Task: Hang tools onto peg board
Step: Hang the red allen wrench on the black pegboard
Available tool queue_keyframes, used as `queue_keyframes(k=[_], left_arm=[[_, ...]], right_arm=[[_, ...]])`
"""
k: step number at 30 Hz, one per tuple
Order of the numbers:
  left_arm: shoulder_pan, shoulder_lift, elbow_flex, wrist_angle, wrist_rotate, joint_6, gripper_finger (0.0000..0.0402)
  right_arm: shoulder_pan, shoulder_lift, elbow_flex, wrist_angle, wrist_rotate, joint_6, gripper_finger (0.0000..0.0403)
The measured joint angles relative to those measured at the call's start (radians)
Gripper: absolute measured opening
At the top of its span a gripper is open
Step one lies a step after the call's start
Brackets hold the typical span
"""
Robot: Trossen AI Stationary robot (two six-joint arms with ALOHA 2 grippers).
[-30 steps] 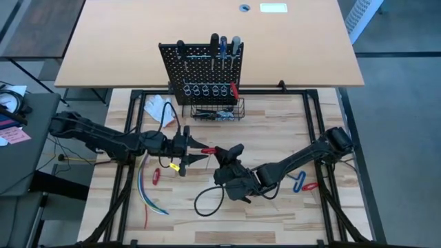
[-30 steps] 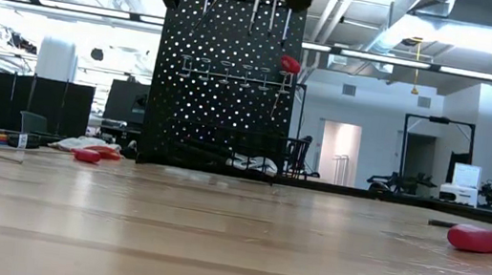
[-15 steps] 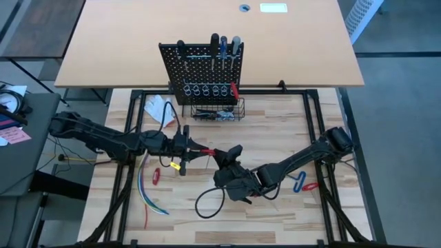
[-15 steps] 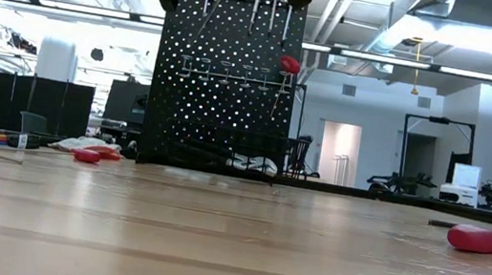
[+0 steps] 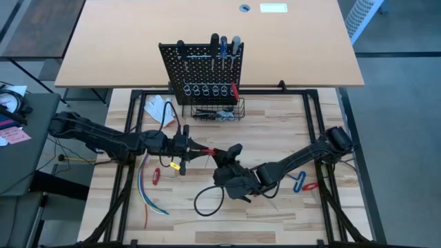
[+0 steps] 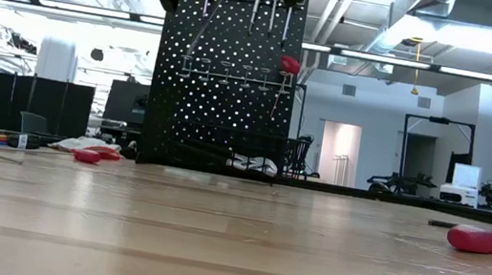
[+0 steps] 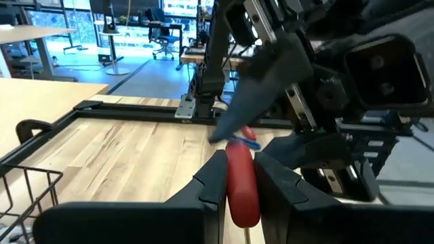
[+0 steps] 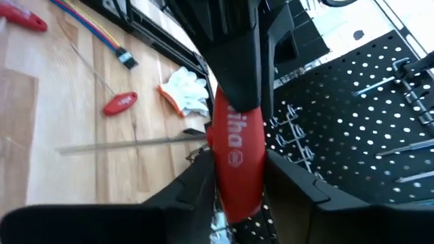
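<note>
The peg board (image 5: 201, 72) stands at the table's back. In mid-air, the left gripper (image 5: 195, 149) pinches a red-handled screwdriver (image 5: 209, 150), while the right gripper (image 5: 231, 156) is spread around it. Next, probably, the right backs away.

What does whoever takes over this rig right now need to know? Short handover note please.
Left gripper: shut on the red-handled screwdriver, held above mid-table.
Right gripper: fingers either side of the same handle, looks to be letting go; treat the handoff as unfinished.
Peg board: upright at the table's far edge, several tools already hung along the top, one red-handled in the ring row.
Left: a red T-handle key on the left side, blue and red-handled tools by the right arm.
</note>
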Motion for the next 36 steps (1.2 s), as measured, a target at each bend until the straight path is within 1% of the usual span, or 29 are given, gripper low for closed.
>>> queue_keyframes(k=[2,3,6,9,11,13,14,16,18,20,23,25,27,29,31,34,36], left_arm=[[0.000,0.000,0.000,-0.013,0.001,0.010,0.0043],[0.000,0.000,0.000,-0.019,-0.001,0.013,0.0043],[0.000,-0.014,0.000,-0.035,-0.010,-0.001,0.0042],[-0.001,-0.048,0.000,-0.070,-0.012,0.008,0.0042],[-0.007,-0.073,0.000,-0.101,-0.023,0.017,0.0042],[-0.023,-0.106,0.000,-0.140,-0.056,0.038,0.0042],[-0.034,-0.120,0.000,-0.151,-0.073,0.054,0.0042],[-0.063,-0.148,0.000,-0.177,-0.089,0.108,0.0042],[-0.103,-0.165,0.000,-0.176,-0.092,0.173,0.0042],[-0.146,-0.175,0.000,-0.168,-0.092,0.242,0.0042],[-0.209,-0.177,0.000,-0.131,-0.094,0.347,0.0042],[-0.246,-0.177,0.000,-0.094,-0.097,0.405,0.0042],[-0.278,-0.177,0.000,-0.050,-0.100,0.452,0.0042],[-0.307,-0.177,0.000,-0.020,-0.106,0.485,0.0042],[-0.329,-0.177,0.000,0.002,-0.112,0.511,0.0042],[-0.350,-0.177,0.000,0.027,-0.118,0.542,0.0042],[-0.358,-0.177,0.000,0.026,-0.143,0.548,0.0042]], right_arm=[[-0.006,-0.011,0.000,-0.042,-0.009,0.031,0.0188],[-0.014,-0.019,0.000,-0.079,-0.031,0.065,0.0203],[-0.052,-0.051,-0.002,-0.216,-0.106,0.215,0.0238],[-0.102,-0.054,-0.003,-0.336,-0.174,0.359,0.0250],[-0.130,-0.050,-0.005,-0.398,-0.239,0.411,0.0251],[-0.151,-0.048,-0.015,-0.409,-0.325,0.437,0.0248],[-0.157,-0.049,-0.037,-0.387,-0.356,0.439,0.0246],[-0.160,-0.057,-0.106,-0.299,-0.385,0.433,0.0241],[-0.160,-0.077,-0.199,-0.167,-0.420,0.424,0.0237],[-0.159,-0.109,-0.293,0.047,-0.490,0.399,0.0233],[-0.142,-0.144,-0.406,0.421,-0.589,0.337,0.0228],[-0.124,-0.156,-0.446,0.646,-0.631,0.282,0.0225],[-0.102,-0.172,-0.452,0.804,-0.675,0.224,0.0222],[-0.077,-0.186,-0.438,0.872,-0.723,0.169,0.0220],[-0.055,-0.186,-0.405,0.863,-0.745,0.141,0.0219],[-0.031,-0.178,-0.343,0.765,-0.746,0.126,0.0218],[-0.028,-0.179,-0.305,0.695,-0.745,0.137,0.0218]])
